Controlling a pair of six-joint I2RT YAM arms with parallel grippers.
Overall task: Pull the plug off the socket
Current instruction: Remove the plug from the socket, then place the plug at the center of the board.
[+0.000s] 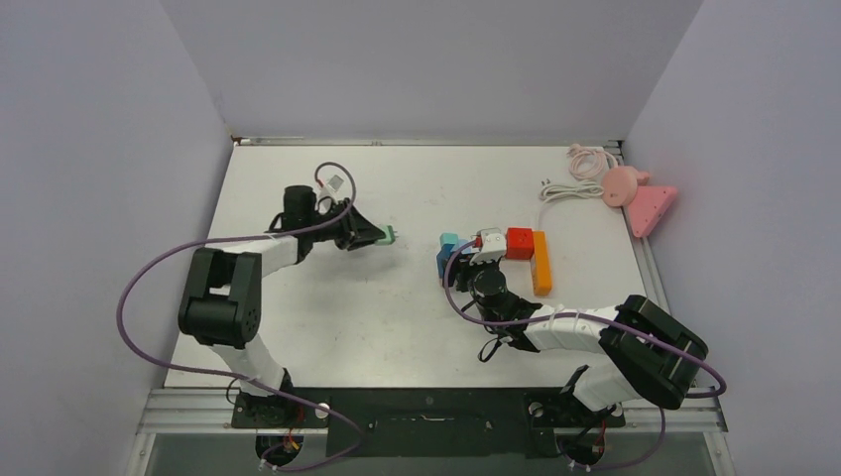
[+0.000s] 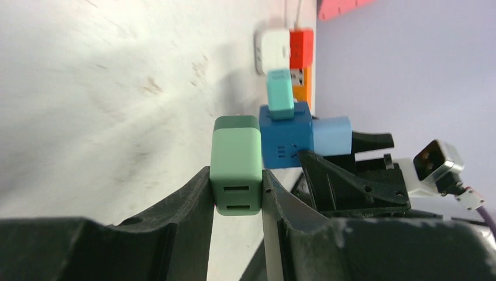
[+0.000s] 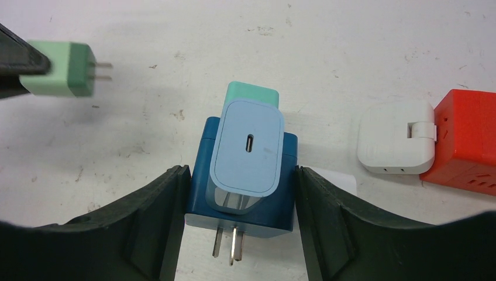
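My left gripper [image 1: 375, 236] [image 2: 237, 196] is shut on a green plug [image 1: 388, 236] [image 2: 236, 161], which is held free of the socket with its two prongs bare; it also shows in the right wrist view [image 3: 58, 76]. The dark blue socket cube [image 1: 443, 262] [image 2: 285, 137] [image 3: 288, 193] is held up above the table a short way to the right of it. My right gripper [image 1: 458, 268] [image 3: 241, 178] is shut on the cube's sides. A light blue charger [image 3: 248, 146] [image 2: 331, 136] and a teal plug [image 3: 251, 92] [image 2: 280, 93] are still plugged into the cube.
A white plug [image 3: 395, 143] sits in a red socket cube [image 1: 520, 243] [image 3: 462, 140], joined to an orange block [image 1: 540, 263]. A white cable [image 1: 565, 190] and pink objects [image 1: 640, 198] lie at the back right. Walls close in the table on three sides.
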